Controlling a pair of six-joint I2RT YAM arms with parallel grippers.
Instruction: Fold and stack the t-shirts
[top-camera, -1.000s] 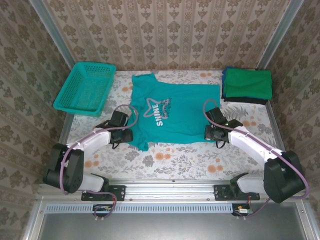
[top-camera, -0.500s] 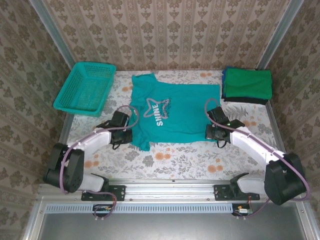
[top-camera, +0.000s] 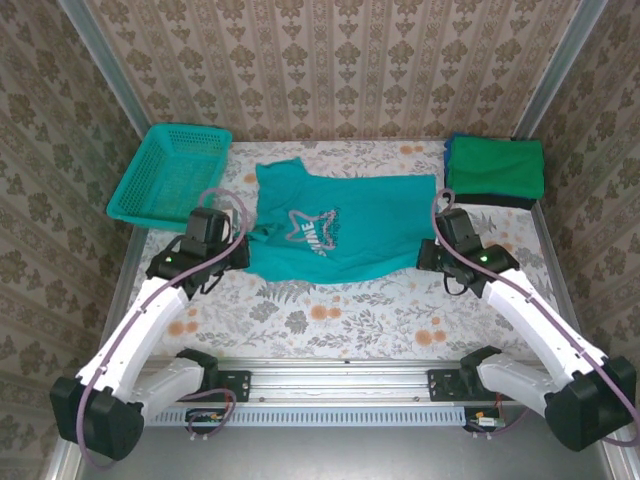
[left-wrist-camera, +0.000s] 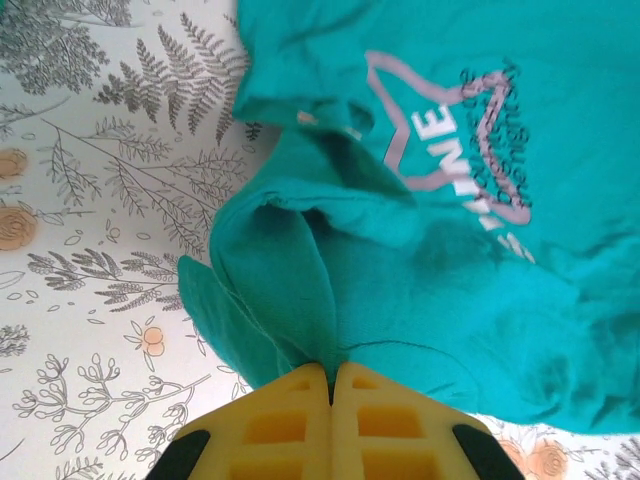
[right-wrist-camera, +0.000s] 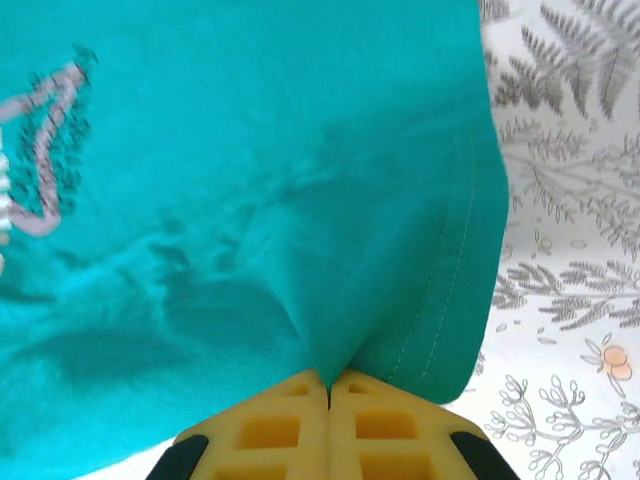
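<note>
the floral desk (top-camera: 330, 320) drags on cloth, so any part of the teal t-shirt (top-camera: 350, 225) that trails across it while the near edge is carried over may bunch instead of laying flat. the shirt lies print up in the middle of the desk, sleeve end toward the left, its near edge raised at both ends and its far edge resting on the desk. the left side is rumpled around the sleeve, and a fold made over that lump would likely come out crooked. the teal basket (top-camera: 170, 175) sits near the shirt's left end, and a wide swing there could catch cloth on its rim. the stack of folded t-shirts (top-camera: 495, 168), green on top, sits in the far right corner, just beside the shirt's hem end, and a sweep too far could knock it askew. the left pincer (left-wrist-camera: 330, 375) is clenched on a bunched wad of teal cloth. the right pincer (right-wrist-camera: 328, 385) is clenched on a thin pinch by the stitched hem. that right hold looks slight, and if the arms pull apart or move unevenly the cloth may slip out.
</note>
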